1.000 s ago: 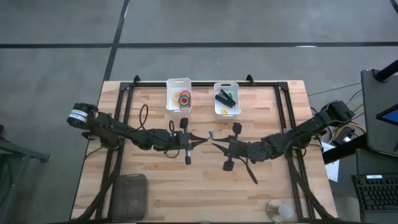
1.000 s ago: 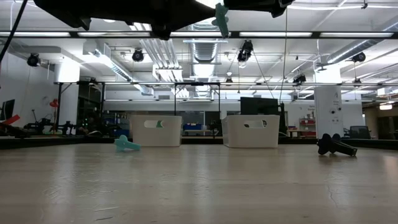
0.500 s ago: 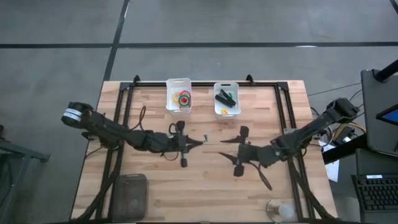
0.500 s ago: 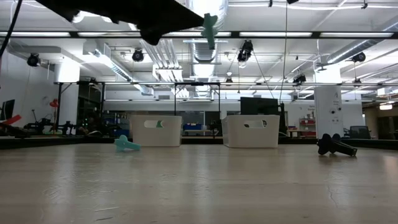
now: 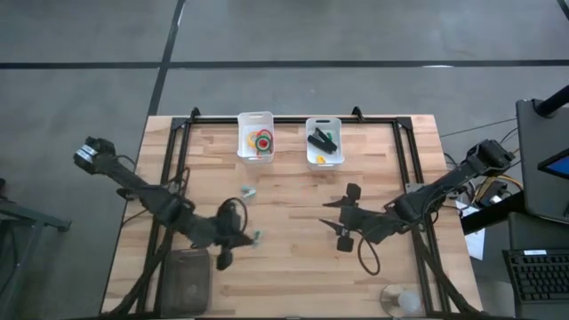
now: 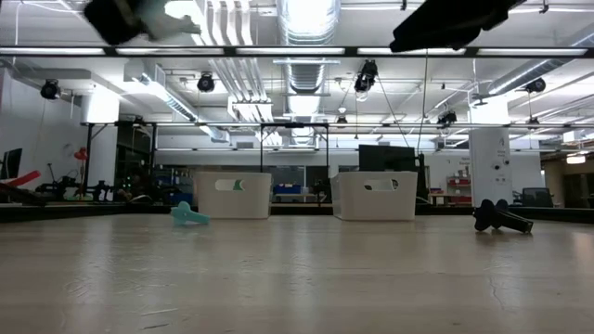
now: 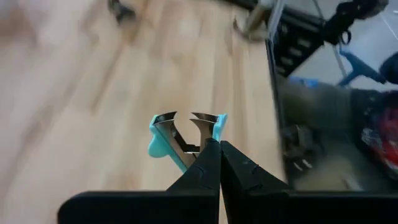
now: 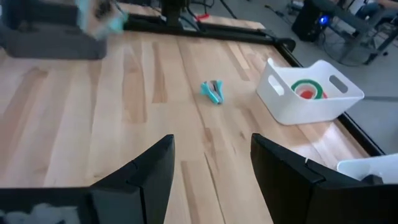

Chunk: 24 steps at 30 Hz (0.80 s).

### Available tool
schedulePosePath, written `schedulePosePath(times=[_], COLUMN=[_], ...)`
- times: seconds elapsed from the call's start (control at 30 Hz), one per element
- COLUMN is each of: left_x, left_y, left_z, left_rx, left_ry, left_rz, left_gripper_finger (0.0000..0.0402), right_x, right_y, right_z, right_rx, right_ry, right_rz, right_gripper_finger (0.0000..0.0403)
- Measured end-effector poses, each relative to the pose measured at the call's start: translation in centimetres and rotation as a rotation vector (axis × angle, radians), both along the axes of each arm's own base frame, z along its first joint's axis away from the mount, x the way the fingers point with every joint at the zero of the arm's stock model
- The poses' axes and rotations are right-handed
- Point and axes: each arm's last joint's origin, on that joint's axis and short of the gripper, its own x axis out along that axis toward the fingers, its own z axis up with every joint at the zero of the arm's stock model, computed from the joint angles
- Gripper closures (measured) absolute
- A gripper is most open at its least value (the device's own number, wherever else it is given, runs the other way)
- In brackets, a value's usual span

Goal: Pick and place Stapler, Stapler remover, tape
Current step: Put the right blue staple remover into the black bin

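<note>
A: High view? Left gripper [image 5: 252,236] near-left; right gripper [image 5: 331,214] right of centre; tape [image 5: 260,140] in far left bin [image 5: 255,120]; stapler [image 5: 321,140] in right bin [image 5: 324,123].

B: Left wrist: fingers [image 7: 205,167] clenched on teal staple remover [image 7: 180,135]. Right wrist: fingers [image 8: 283,167] spread; second remover [image 8: 212,91] lies on table [image 8: 112,124].

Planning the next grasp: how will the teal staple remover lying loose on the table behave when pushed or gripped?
The staple remover looks small and probably light, so a nudge may slide it on the smooth table. Lying flat, it seems unlikely to roll. Its hinged claws may close when squeezed.
</note>
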Motion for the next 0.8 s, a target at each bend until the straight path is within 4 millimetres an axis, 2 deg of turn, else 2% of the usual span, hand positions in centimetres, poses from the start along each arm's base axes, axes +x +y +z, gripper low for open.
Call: schedulePosePath(times=[0.13, 0.2, 0.37, 0.53, 0.7, 0.8], left_x=[-1.9, -2.8, -5.4, -7.4, -8.7, -9.2], left_y=[-1.8, -2.6, -4.1, -6.3, -7.6, -7.8], left_z=[1.3, 1.6, 0.2, -1.1, -2.5, -3.6], left_rx=[-0.095, -0.201, -0.383, -0.479, -0.481, -0.47], left_ry=[0.128, 0.218, 0.45, 0.61, 0.703, 0.849], left_rz=[0.02, 0.043, 0.19, 0.287, 0.388, 0.499], left_gripper_finger=[0.0401, 0.0401, 0.0401, 0.0401, 0.0401, 0.0401], right_x=[-0.1, -0.1, 0.0, 0.0, 0.0, 0.0], right_y=[-0.1, -0.1, 0.0, 0.0, 0.0, 0.0], right_z=[-0.3, -0.3, -0.3, -0.3, -0.3, -0.3], right_rx=[0.007, 0.01, 0.013, 0.013, 0.013, 0.018], right_ry=[0.002, 0.0, -0.004, -0.004, -0.005, -0.008], right_rz=[-0.007, -0.008, -0.008, -0.008, -0.009, -0.011], right_gripper_finger=[0.0199, 0.0199, 0.0199, 0.0199, 0.0199, 0.0199])
